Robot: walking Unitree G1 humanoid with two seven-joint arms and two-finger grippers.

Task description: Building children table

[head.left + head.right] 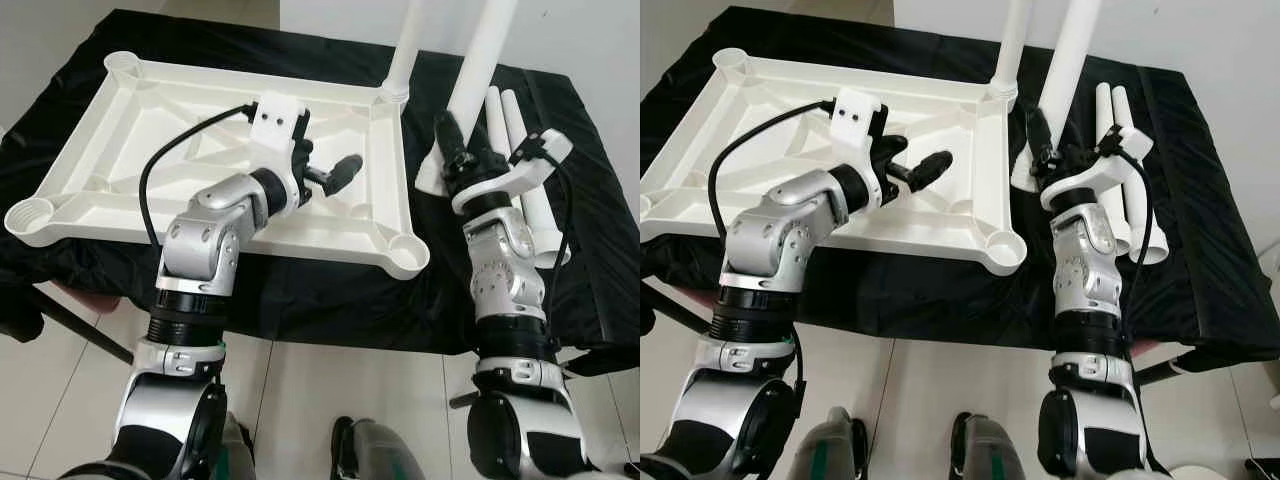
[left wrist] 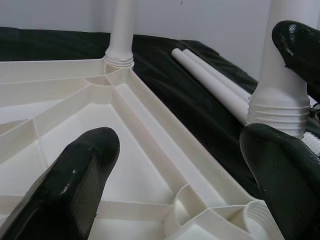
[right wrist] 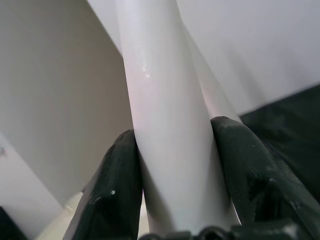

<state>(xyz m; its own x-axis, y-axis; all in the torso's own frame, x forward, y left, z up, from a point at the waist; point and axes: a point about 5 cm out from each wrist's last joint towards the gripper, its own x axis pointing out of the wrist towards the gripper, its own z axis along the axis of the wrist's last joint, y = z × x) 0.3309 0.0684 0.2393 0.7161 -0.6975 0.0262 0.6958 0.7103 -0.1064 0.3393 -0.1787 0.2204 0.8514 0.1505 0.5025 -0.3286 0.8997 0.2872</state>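
Note:
The white tabletop (image 1: 180,130) lies upside down on a black-covered table. One white leg (image 1: 405,50) stands in its far right corner socket. My right gripper (image 1: 455,150) is shut on a second leg (image 1: 480,60), held steeply tilted just right of the tabletop's right rim; its black fingers (image 3: 117,190) clamp the tube on both sides. The held leg's threaded end (image 2: 277,107) hangs above the cloth near the near right socket (image 1: 408,252). My left gripper (image 1: 328,165) hovers open over the tabletop's right half, holding nothing. Two more legs (image 1: 520,140) lie on the cloth at the right.
Open sockets sit at the near left corner (image 1: 30,215) and far left corner (image 1: 122,65). The black cloth (image 1: 330,300) drapes over the table's front edge above tiled floor. A white wall rises close behind. A dark object (image 1: 20,305) stands at the lower left.

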